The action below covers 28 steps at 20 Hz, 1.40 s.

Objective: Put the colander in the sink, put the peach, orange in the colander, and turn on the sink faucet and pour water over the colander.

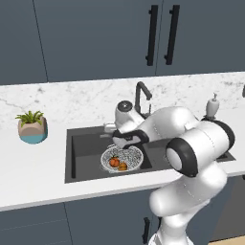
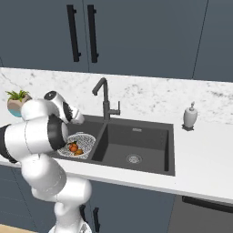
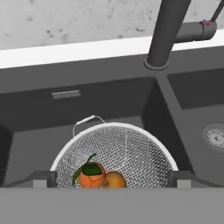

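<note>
Down at the hand view's bottom edge, the claw (image 3: 113, 179) hangs with its tips spread wide apart and nothing between them, right over the colander (image 3: 131, 148). Peach (image 3: 92, 175) and orange (image 3: 114, 179) sit touching inside the mesh, colander resting in the left basin of the sink (image 3: 109, 100). Farther back, the faucet (image 3: 168, 30) rises from the rim by the white tabletop (image 3: 65, 52).
</note>
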{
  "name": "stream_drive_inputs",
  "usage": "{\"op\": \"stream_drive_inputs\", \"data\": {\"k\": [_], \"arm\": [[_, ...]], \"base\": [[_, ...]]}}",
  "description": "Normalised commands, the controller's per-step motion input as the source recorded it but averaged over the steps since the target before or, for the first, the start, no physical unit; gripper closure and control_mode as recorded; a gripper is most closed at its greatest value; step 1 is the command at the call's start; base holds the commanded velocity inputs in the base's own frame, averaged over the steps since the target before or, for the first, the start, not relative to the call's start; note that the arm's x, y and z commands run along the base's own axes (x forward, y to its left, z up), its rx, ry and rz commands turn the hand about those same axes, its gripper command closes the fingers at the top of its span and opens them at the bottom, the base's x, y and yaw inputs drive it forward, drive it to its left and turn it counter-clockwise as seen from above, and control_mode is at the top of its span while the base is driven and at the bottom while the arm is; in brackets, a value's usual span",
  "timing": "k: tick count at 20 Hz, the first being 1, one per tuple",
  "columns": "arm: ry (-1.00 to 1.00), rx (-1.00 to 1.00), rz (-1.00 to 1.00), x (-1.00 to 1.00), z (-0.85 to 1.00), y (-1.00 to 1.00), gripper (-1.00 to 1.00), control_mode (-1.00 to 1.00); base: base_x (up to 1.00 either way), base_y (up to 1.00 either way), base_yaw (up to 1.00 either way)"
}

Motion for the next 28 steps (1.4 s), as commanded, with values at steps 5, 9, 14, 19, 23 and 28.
{"op": "stream_drive_inputs", "data": {"k": [5, 9, 14, 19, 23, 28], "arm": [[-0.33, 0.04, 0.08, -0.51, 0.55, -0.26, -1.00, -1.00], [-0.30, 0.08, 0.09, -0.33, 0.58, -0.30, -1.00, -1.00], [-0.23, 0.05, 0.07, -0.27, 0.72, -0.21, -1.00, -1.00], [-0.16, 0.06, 0.11, -0.15, 0.68, -0.10, -1.00, -1.00], [-0.12, 0.02, 0.10, -0.18, 0.53, -0.12, -1.00, -1.00], [-0.01, 0.00, 0.05, -0.14, 0.36, -0.18, -1.00, -1.00]], "base": [[0.00, 0.00, 0.00], [0.00, 0.00, 0.00], [0.00, 0.00, 0.00], [0.00, 0.00, 0.00], [0.00, 0.00, 0.00], [0.00, 0.00, 0.00]]}}
